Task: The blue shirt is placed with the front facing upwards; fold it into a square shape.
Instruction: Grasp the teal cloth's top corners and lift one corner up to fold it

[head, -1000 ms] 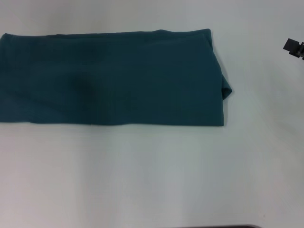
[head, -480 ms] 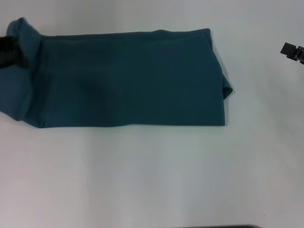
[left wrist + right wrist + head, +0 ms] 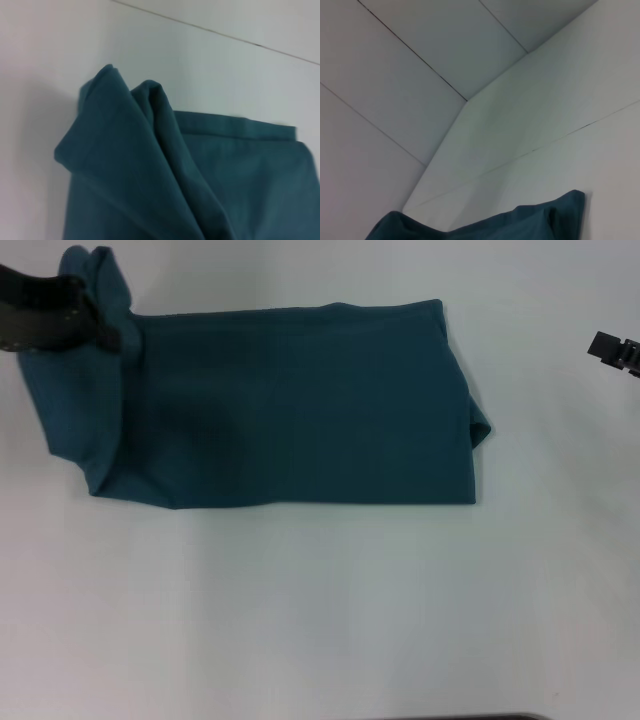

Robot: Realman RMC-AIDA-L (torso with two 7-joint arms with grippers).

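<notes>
The blue shirt point(image 3: 300, 405) lies on the white table as a long folded band, plain side up. Its left end is lifted and curled over toward the right. My left gripper point(image 3: 102, 330) is at the far left corner, shut on that raised end, with cloth bunched around it. The left wrist view shows the gathered folds of the shirt point(image 3: 150, 170) hanging close to the camera. My right gripper point(image 3: 614, 348) hovers apart from the shirt at the right edge of the head view. A shirt corner point(image 3: 520, 222) shows low in the right wrist view.
The white table point(image 3: 320, 620) stretches bare in front of the shirt and to its right. A short sleeve fold point(image 3: 478, 430) sticks out at the shirt's right end. A dark edge point(image 3: 480, 717) runs along the table's near side.
My left gripper came in from the left, took the shirt's left end and carried it up and to the right. The band's left edge has shifted right. The right gripper has barely moved.
</notes>
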